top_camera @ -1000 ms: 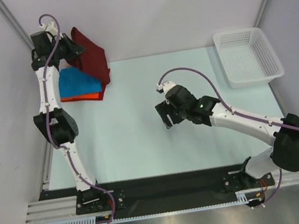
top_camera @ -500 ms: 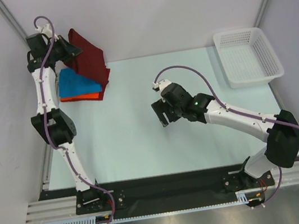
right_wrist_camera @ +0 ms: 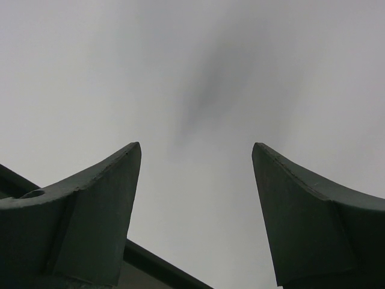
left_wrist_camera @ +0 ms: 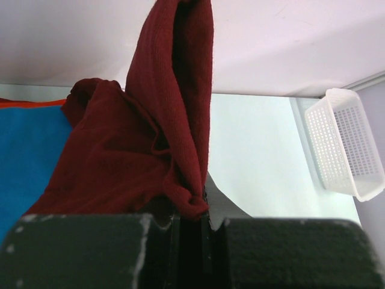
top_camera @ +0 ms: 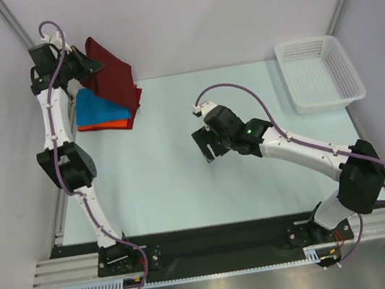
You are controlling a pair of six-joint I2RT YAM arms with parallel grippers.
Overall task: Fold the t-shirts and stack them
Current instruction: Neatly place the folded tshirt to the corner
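Left tool (top_camera: 83,62) has crept back toward the far corner, clamped on the maroon shirt (top_camera: 116,77) hanging beside the stacked blue shirt (top_camera: 97,107) and orange-red shirt (top_camera: 113,125), so two look done, one left, while the right tool (top_camera: 205,145) hangs spread apart and empty.

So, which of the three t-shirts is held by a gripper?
The dark maroon t-shirt, pinched by the left gripper; the blue t-shirt and orange-red t-shirt lie flat.

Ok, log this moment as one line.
left gripper: shut on maroon t-shirt, held up | right gripper: open, empty, mid-table | blue t-shirt on orange-red t-shirt | basket: far right
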